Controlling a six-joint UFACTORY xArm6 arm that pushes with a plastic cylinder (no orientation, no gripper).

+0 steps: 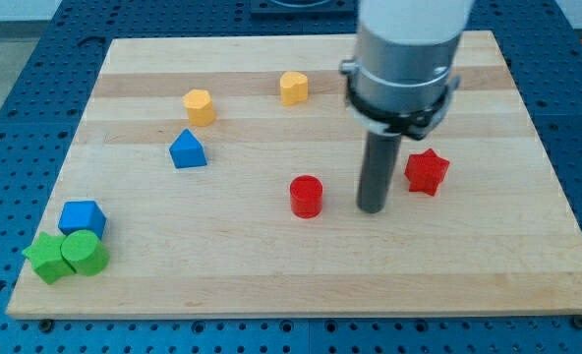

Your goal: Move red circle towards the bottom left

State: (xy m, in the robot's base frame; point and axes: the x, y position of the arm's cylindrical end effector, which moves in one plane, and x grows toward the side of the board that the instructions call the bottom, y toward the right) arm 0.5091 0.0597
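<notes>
The red circle is a short red cylinder near the middle of the wooden board. My tip rests on the board just to the circle's right, a small gap apart. A red star lies right of the rod, close to it.
A blue house-shaped block sits left of centre. Two yellow blocks lie near the view's top. At the bottom left corner a blue cube, a green star and a green cylinder are clustered.
</notes>
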